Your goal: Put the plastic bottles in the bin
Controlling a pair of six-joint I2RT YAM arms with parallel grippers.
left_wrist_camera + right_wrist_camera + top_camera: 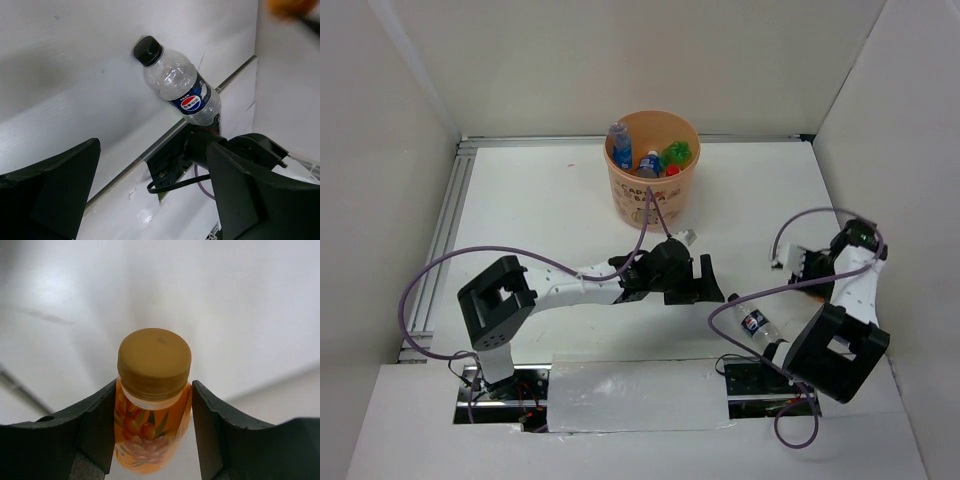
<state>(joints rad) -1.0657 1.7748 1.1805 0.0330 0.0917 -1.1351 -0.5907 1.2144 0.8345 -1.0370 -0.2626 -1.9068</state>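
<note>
Showing both arms over the white table (550,200) at one instant. The right gripper (154,390) pinches the orange bottle (150,435): its two black fingers (95,425) press against opposite sides of the bottle just below the shoulder. The tan cap (154,360) projects past the fingertips, and the fruit-printed label sits between them.

The left gripper (152,150) is spread wide and holds nothing. A clear bottle (180,87) with a black cap (148,50) and a blue label lies on its side on the table. It is ahead of the spread fingers and apart from them, cap end farther from the right arm. In the top view its other end reaches the right arm's base.

The bin (652,195) stands upright, near the left gripper on the side away from the arm bases and well apart from the right gripper. Inside it are two blue-labelled bottles (619,145), a green bottle (677,153) and a red cap (672,171).
</note>
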